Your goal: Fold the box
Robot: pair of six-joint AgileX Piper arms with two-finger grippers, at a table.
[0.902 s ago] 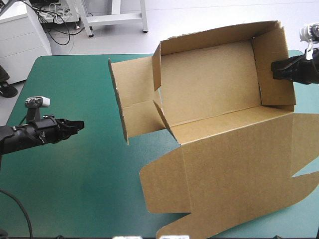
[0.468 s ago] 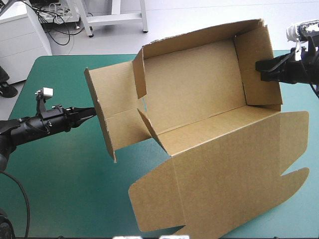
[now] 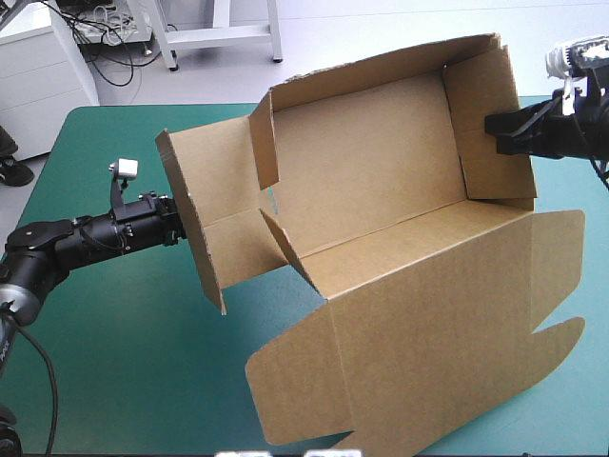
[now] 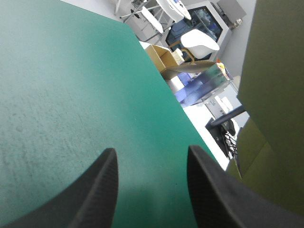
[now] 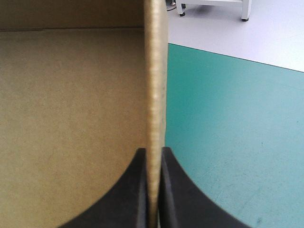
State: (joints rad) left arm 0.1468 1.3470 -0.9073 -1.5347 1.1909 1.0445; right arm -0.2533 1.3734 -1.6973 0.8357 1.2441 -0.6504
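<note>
Lab, white cabinet (image 3: pixel 43 71), tangled cables (image 3: pixel 112 38)

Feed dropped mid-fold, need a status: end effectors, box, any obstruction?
Right end effector shut on box, right wall. Left end effector open, beside left flap. Box half-formed, lid flat. No obstruction seen.

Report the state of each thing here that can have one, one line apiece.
box: open tray, walls raised, left end flap standing outward, untucked.
lid: open, flat, spread toward the table's near edge.
left gripper: open, nothing between its fingers, beside the left end flap.
right gripper: shut on the box's right end wall.
</note>
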